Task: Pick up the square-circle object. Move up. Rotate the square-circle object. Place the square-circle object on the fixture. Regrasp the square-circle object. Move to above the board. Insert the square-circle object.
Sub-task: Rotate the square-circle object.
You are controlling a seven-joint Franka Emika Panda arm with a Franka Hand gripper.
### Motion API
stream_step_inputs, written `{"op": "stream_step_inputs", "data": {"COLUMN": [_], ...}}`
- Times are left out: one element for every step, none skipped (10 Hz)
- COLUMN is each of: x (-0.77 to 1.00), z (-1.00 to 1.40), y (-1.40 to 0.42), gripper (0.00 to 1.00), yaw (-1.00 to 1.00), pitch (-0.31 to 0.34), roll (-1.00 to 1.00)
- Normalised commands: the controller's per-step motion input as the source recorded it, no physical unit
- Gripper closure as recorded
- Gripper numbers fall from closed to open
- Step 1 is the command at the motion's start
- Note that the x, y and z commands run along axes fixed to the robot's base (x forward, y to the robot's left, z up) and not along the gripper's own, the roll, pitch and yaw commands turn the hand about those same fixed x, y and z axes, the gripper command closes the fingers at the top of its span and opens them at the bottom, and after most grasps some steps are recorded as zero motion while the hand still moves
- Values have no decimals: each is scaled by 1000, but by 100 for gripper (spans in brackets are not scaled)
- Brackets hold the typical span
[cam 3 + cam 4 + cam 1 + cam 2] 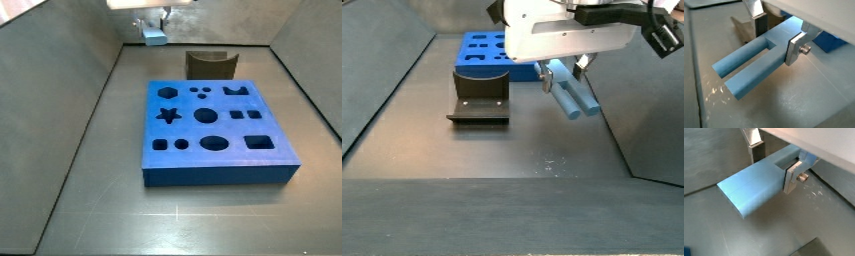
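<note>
End effector [563, 70]: raised clear of the tabletop [502, 150], at about 2 o'clock from the fixture [478, 95] in a side view; seen small at 12 o'clock, beyond the far edge of the board [214, 135], in a side view [155, 27]. Fingers [795, 49] closed onto the square-circle object [751, 62], silver plates pressed against its opposite faces in both wrist views.

Square-circle object: pale blue, elongated, slotted along its length in a wrist view, broad flat face shown in a wrist view [754, 185]. Held near its middle, one end projecting out and tilted downward toward 5 o'clock in a side view [572, 95]. Not touching tabletop, fixture or board.

Fixture: dark notched block on a base plate, just beside the board's edge in both side views [210, 64]. Unoccupied.

Board: blue slab with star, hexagon, round and square cut-outs, flat on the tabletop.
</note>
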Motion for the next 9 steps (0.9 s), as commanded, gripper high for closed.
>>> {"op": "stream_step_inputs", "data": {"x": [12, 12, 12, 12, 11, 0, 9, 24, 31], "z": [-3, -3, -3, -3, -3, -1000, -1000, -1000, -1000], "y": [15, 15, 15, 15, 14, 0, 1, -2, -4], "gripper": [100, 100, 100, 100, 100, 100, 100, 100, 100], "yaw": [-1000, -832, -602, -404, -234, 0, 51, 51, 44], "pitch": [-16, -19, -18, -18, -17, 0, -10, -24, -29], "roll": [-5, -6, -6, -6, -6, 0, 1, -12, -27]}}
